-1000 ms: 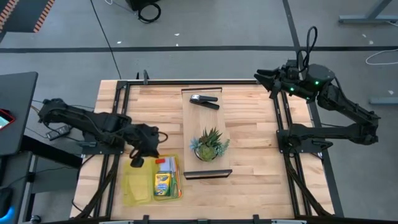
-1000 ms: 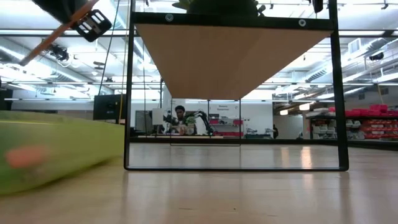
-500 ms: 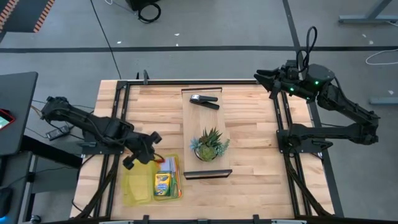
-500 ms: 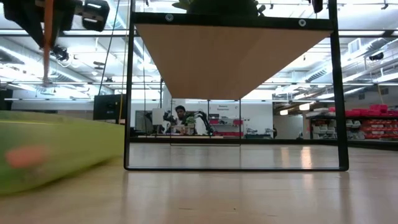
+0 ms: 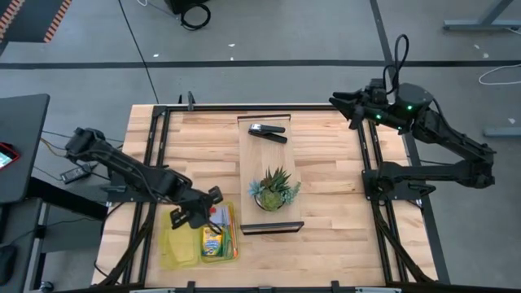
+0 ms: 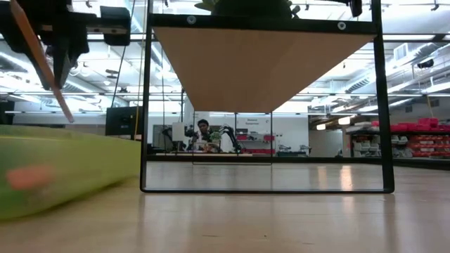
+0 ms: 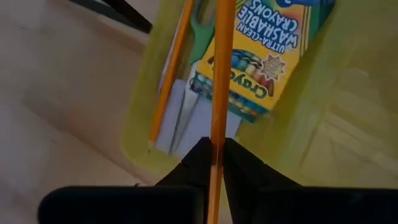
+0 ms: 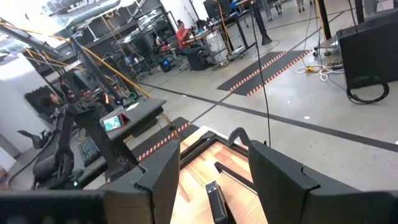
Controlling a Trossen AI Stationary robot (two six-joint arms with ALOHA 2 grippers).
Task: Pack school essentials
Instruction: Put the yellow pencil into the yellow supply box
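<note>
Pencil (image 7: 219,93): orange, thin, being pinched between the left gripper's (image 5: 198,210) closed fingers, hanging over the yellow-green pouch (image 5: 175,248) at the table's front left. Since a second ago the gripper is moving mainly down, over the pouch. Box label reading "ULTRA-CLEAN WASHABLE CRAYONS". Second pencil (image 7: 169,71) and scissors (image 7: 198,25) lying beside the box. Right gripper (image 5: 340,103): fingers spread, holding nothing, waiting at the back right corner.
</note>
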